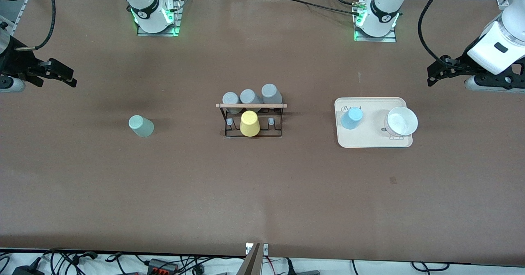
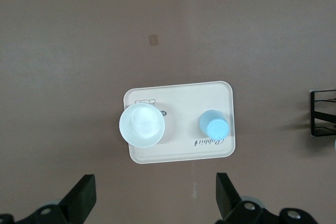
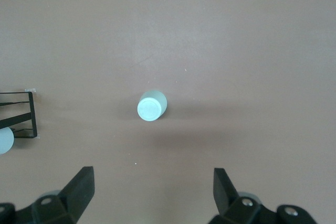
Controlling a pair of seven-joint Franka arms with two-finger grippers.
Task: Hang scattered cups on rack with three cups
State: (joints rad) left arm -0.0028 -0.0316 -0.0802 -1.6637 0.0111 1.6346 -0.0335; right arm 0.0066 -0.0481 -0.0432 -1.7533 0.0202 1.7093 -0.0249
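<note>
Both arms parked high at the table's two ends, nothing in hand. I read this as the very start — no scattered cup lifted yet.

Right gripper [image 1: 61,77] hangs over bare table at the right arm's end, fingers spread wide with nothing between them; its wrist view shows the two black fingertips [image 3: 79,187] well apart. The mint green cup [image 1: 141,126] sits on the table below and ahead of that pincer, toward the rack. In the right wrist view the mint green cup [image 3: 152,105] lies almost on the centre line between the fingers, well apart from them. It appears to stand mouth-down, long axis upright, though I can't be sure which end is up.

Left gripper [image 1: 441,72] hangs over the left arm's end of the table, also wide open and empty. The light blue cup [image 1: 352,118] stands on the cream tray [image 1: 371,143] beside a white bowl [image 1: 401,121]. From the left pincer's own camera, the light blue cup [image 2: 212,125] is ahead and off-centre, toward the rack's side; the bowl is off toward the other finger.

The rack [image 1: 252,121] is at mid-table between the two cups, carrying a yellow cup [image 1: 249,123] and three grey cups [image 1: 250,97]; empty pegs show either side of the yellow one.

My judgement — each cup belongs to the arm at its own end, and the mint cup is the straighter descent. The blue cup needs a sideways shift first, minding the bowl.
</note>
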